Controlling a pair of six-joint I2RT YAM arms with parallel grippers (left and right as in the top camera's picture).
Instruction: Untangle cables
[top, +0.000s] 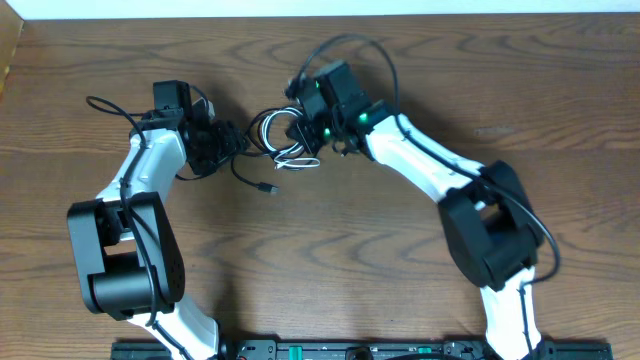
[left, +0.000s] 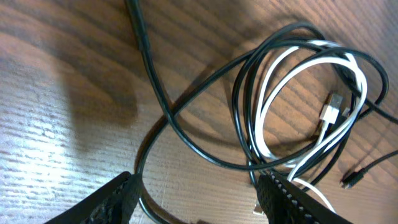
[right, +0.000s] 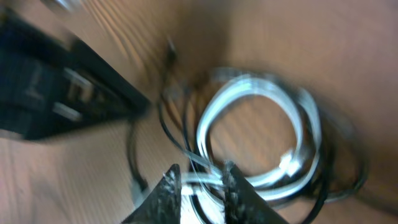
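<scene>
The left gripper (top: 226, 142) stands with its fingers well apart. Its own wrist view makes that plain: the two dark fingertips (left: 121, 193) frame a wide gap, and a run of the black cable (left: 142, 43) crosses the wooden table (left: 56, 124) into it, passing close by the left-hand tip. Ahead of that gripper and to its right lies the tangle. There the white cable (left: 268, 93) is looped inside black loops, its silver USB plug (left: 333, 113) lies within the coil, and a small black plug (left: 349, 180) lies just outside it. The overhead view is too coarse to show the plugs clearly. It shows instead that the tangle lies between the two grippers, close to both, with one black end trailing out toward the arm bases. The right gripper (right: 200, 177) sits at the tangle's other side. Its wrist view is blurred, showing narrow-set fingers with white strands crossing between them, but I cannot tell whether they pinch the cord.
</scene>
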